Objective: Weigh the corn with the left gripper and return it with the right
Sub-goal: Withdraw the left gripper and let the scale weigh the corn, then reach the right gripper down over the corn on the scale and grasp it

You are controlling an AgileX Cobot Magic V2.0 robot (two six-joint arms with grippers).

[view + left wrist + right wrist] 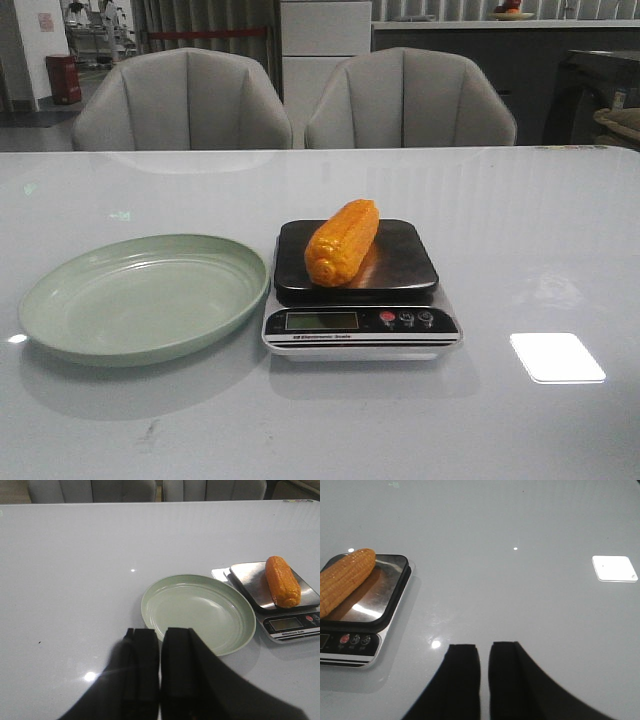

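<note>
1. The corn (342,242) lies flat on the dark top of the scale (360,330), in the middle of the front view.
2. Its long side runs from lower left to upper right in that view. One blunt end points at the front of the table and the other points back at the chairs.
3. Nothing touches the corn but the scale top. Nothing sits on it or blocks it.
4. The green plate (60,315) is just left of the scale, almost touching it. There is nothing in it.
5. The scale has a small screen and three round buttons on its front edge.
6. The table (520,220) is white and shiny. Two gray chairs (182,100) stand behind it at the top of the frame.
7. The left gripper (160,667) has its fingers almost together and holds nothing. It is over the table near the plate rim.
8. The right gripper (484,672) has a small gap between its fingers and holds nothing. It is over bare table, apart from the scale.
</note>
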